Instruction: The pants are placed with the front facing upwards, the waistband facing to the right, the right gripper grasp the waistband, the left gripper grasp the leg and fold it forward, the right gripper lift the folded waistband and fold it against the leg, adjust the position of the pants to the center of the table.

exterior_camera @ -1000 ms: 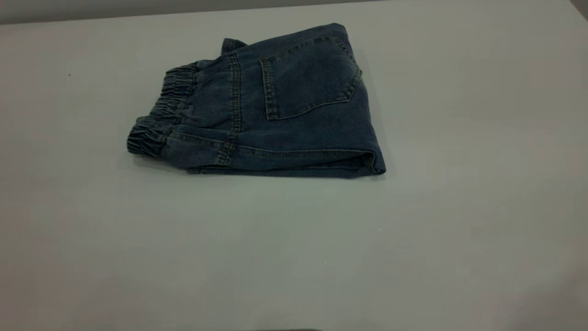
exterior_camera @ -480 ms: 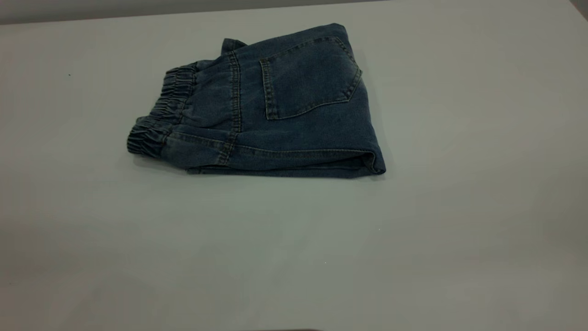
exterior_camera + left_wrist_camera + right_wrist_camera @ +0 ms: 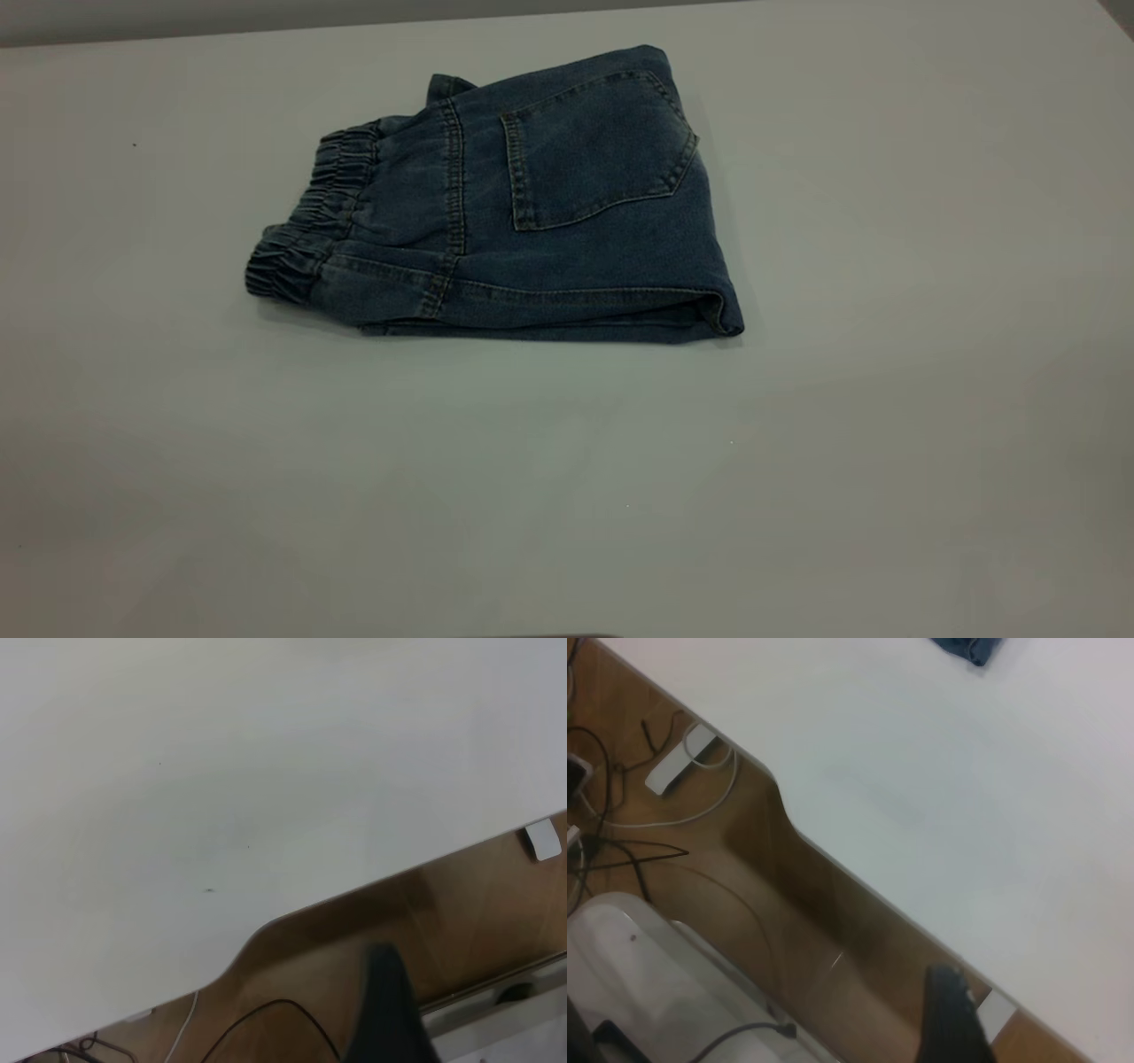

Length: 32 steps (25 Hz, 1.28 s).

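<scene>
while neither arm shows in the exterior view, the pants (image 3: 523,213) lie folded on the table (image 3: 886,354), back pocket (image 3: 594,151) up, waistband (image 3: 310,221) at that view's left. each wrist view catches only one dark fingertip, left gripper (image 3: 385,1014) and right gripper (image 3: 950,1019), beyond the table's edge above a wooden floor (image 3: 797,921) with cables (image 3: 620,842); their grip cannot be told.

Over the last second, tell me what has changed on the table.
Nothing visibly changed. The folded pants lie in the same spot on the table, waistband toward the exterior view's left, back pocket up, with no gripper touching them.
</scene>
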Available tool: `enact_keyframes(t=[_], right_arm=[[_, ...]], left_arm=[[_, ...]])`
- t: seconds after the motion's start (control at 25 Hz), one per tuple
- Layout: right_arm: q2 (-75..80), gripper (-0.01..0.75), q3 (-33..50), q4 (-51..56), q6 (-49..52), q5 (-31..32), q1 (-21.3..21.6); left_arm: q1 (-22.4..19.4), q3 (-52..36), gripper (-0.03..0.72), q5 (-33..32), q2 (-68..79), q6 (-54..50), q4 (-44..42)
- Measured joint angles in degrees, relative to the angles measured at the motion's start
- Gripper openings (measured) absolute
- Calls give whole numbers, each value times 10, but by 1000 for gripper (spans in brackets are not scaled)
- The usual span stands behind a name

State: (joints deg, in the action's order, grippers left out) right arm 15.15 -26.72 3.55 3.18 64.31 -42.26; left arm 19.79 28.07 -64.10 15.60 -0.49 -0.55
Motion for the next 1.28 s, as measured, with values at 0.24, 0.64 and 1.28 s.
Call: enact_keyframes(t=[0.24, 0.64, 1.28], right_arm=[[-2, 379, 0, 1, 0, 0, 0], [-11, 379, 0, 19, 0, 0, 116], [-157, 379, 0, 25, 0, 4, 373]], left_arm=[[0, 0, 442, 0, 0, 0, 0], [-58, 0, 442, 1, -15, 5, -1], [-204, 0, 442, -1, -129, 5, -1]])
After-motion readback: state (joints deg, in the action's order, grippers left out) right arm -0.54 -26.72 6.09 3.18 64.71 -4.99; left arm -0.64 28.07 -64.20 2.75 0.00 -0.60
